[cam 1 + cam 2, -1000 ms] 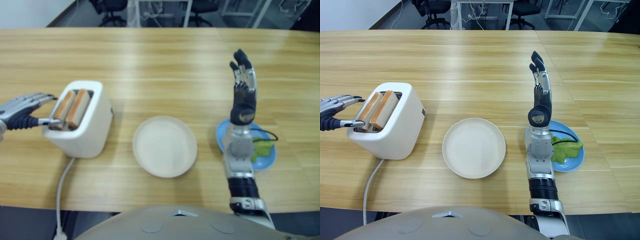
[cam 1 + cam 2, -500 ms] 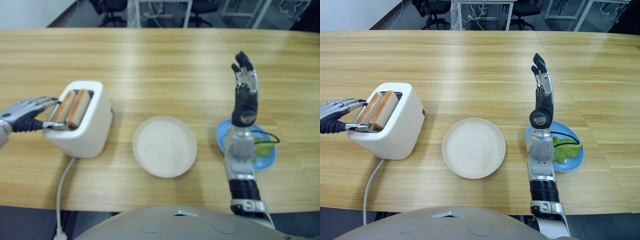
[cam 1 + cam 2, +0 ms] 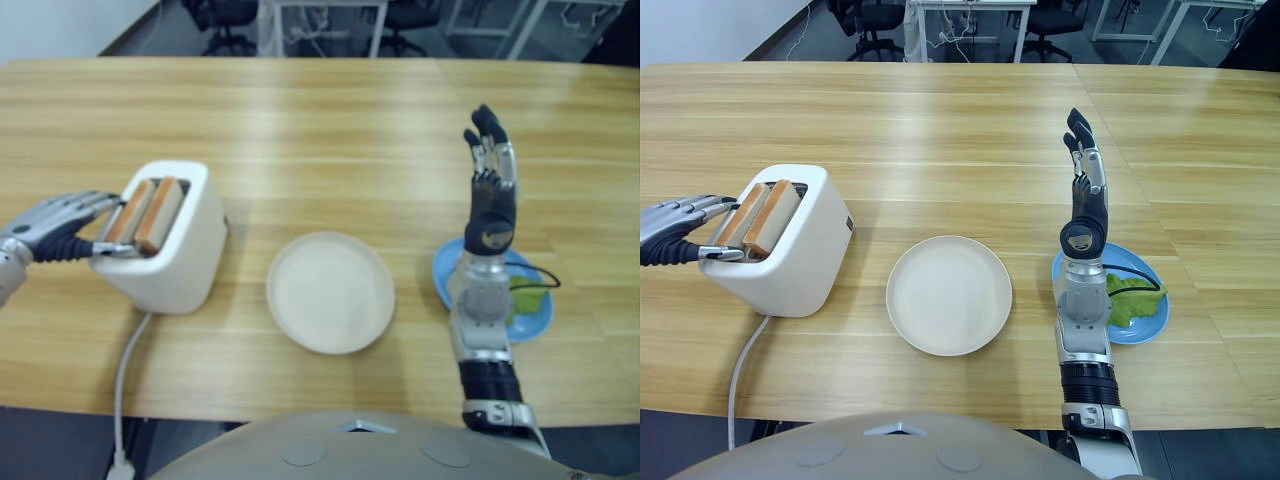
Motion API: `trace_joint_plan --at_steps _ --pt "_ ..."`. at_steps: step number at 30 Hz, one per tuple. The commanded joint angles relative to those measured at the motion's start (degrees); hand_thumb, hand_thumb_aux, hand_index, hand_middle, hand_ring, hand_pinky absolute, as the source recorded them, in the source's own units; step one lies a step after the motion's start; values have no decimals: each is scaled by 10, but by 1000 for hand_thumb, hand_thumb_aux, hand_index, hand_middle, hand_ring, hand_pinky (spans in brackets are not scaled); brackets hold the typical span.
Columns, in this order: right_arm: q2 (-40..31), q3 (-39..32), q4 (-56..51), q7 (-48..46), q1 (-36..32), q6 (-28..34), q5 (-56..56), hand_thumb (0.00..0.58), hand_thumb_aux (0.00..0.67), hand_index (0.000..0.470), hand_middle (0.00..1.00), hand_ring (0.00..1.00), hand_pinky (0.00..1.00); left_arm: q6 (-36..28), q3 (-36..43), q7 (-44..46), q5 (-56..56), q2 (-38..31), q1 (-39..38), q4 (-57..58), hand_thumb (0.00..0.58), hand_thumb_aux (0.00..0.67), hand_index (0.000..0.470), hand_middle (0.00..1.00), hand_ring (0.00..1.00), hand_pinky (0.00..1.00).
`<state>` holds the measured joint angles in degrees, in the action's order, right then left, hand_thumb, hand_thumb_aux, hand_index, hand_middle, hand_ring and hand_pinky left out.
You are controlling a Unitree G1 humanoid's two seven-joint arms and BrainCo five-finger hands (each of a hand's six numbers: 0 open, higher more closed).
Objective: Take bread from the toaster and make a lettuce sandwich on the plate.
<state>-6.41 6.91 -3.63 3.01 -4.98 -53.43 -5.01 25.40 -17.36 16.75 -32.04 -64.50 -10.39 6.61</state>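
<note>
The two slices of bread (image 3: 760, 216) stand upright in the slots of the white toaster (image 3: 795, 265), their tops raised above its lid, which by my judgement leaves them free to be gripped; the toaster sits on the left of the tabletop (image 3: 940, 130), with its cord (image 3: 737, 375) running down to the near edge; the left hand (image 3: 675, 228) lies at the toaster's outer side, level with the end of the outer slice and touching or just beside it, though I cannot tell whether it has hold of the slice; the cream plate (image 3: 948, 295) lies bare in the middle, near the toaster, probably so that the bread has a short way to go; to its right a blue dish (image 3: 1147, 334) carries the lettuce (image 3: 1128, 300), kept apart until it is wanted; the right hand (image 3: 1083, 180) stands upright just beyond the dish's inner edge, spread flat and holding nothing, seemingly parked out of the way; no writing or label can be read on any of these things.
</note>
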Motion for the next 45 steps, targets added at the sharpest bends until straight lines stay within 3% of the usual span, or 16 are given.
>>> trace_joint_plan --at_steps 1,4,6,9,19,20,21,22,23,24,25,26,45 --pt "0 6 7 2 6 1 3 0 0 0 0 0 0 -7 32 4 -24 0 -4 9 0 0 0 0 0 0" --pt "1 7 9 3 10 1 2 0 0 0 0 0 0 -12 39 1 -28 0 1 10 0 0 0 0 0 0" --pt "1 7 9 3 11 1 2 0 0 0 0 0 0 -18 44 -2 -34 1 5 10 31 18 13 0 0 0" --pt "2 7 9 4 12 1 0 0 0 0 0 0 0 -29 51 -9 -44 3 11 7 0 0 0 0 0 0" --pt "7 6 9 5 14 2 -4 0 0 0 0 0 0 -72 67 -16 -67 17 9 -30 0 0 0 0 0 0" --pt "7 6 9 5 14 2 -4 0 0 0 0 0 0 -76 69 -16 -70 18 8 -34 53 32 22 0 0 0" --pt "8 6 9 6 14 2 -4 0 0 0 0 0 0 -80 71 -16 -72 20 7 -38 53 32 22 0 0 0" --pt "8 6 9 6 14 2 -5 0 0 0 0 0 0 -82 73 -16 -73 22 7 -42 258 171 117 0 0 0" --pt "8 6 9 7 14 2 -5 0 0 0 0 0 0 -84 76 -15 -74 24 5 -47 464 370 254 0 0 0" --pt "8 6 8 7 14 2 -5 0 0 0 0 0 0 -85 78 -13 -72 26 5 -50 559 544 373 0 0 0" --pt "8 6 8 7 14 2 -6 0 0 0 0 0 0 -86 80 -10 -69 29 4 -53 574 604 415 0 0 0" --pt "8 7 7 8 14 2 -6 0 0 0 0 0 0 -88 80 -5 -63 31 5 -54 580 670 460 0 0 0" --pt "6 8 4 12 14 3 -6 0 0 0 0 0 0 -154 55 -6 -1 72 54 -30 580 670 460 0 0 0"
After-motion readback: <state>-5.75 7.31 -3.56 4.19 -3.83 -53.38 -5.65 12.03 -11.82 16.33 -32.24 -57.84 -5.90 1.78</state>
